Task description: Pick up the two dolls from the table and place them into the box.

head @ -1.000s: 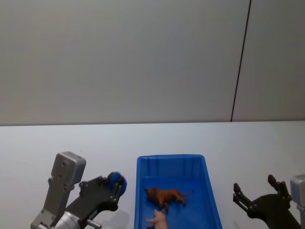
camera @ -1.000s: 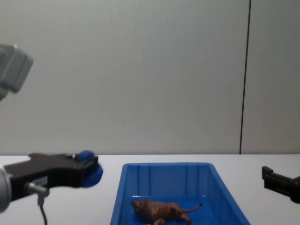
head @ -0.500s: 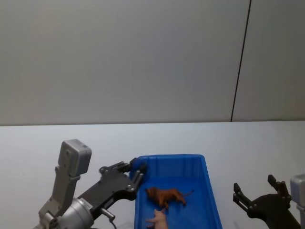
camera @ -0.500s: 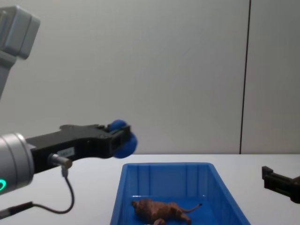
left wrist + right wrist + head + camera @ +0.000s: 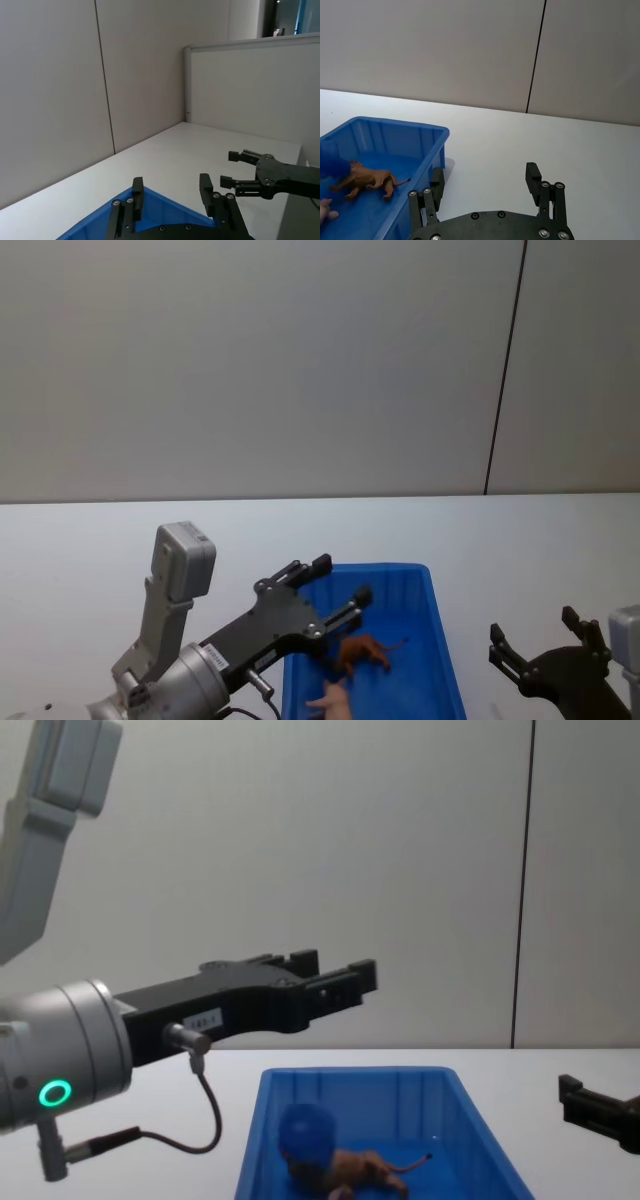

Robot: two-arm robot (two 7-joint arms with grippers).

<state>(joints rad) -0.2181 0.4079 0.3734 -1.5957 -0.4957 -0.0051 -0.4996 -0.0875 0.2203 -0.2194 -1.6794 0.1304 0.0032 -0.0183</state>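
While the left gripper [image 5: 335, 592] hangs over the blue bin [image 5: 440, 640] in the head view, its jaws are released and hold nothing. The brown lion toy [image 5: 365, 652] lies inside the bin, at about 5 o'clock from the fingertips; a pale limb of the second toy shows at the bin's near end. The right gripper [image 5: 535, 645] sits at 3 o'clock of the bin, over the white counter [image 5: 520, 540], jaws spread.

Left wrist view: the left gripper's fingers [image 5: 135, 192] stand apart above the bin's corner [image 5: 150, 212]; the right gripper [image 5: 235, 170] is farther off over the counter [image 5: 165, 150].

Right wrist view: right gripper [image 5: 485, 185] jaws released, empty. The lion [image 5: 367, 179] lies in the bin [image 5: 432, 135], with the blue ball at its head end.

Chest view: left gripper [image 5: 335, 975] level, above the bin [image 5: 255, 1140], jaws apart. The blue ball [image 5: 306, 1135] is inside the bin by the lion [image 5: 365, 1170]. Right gripper [image 5: 590, 1105] at 3 o'clock, near the edge.
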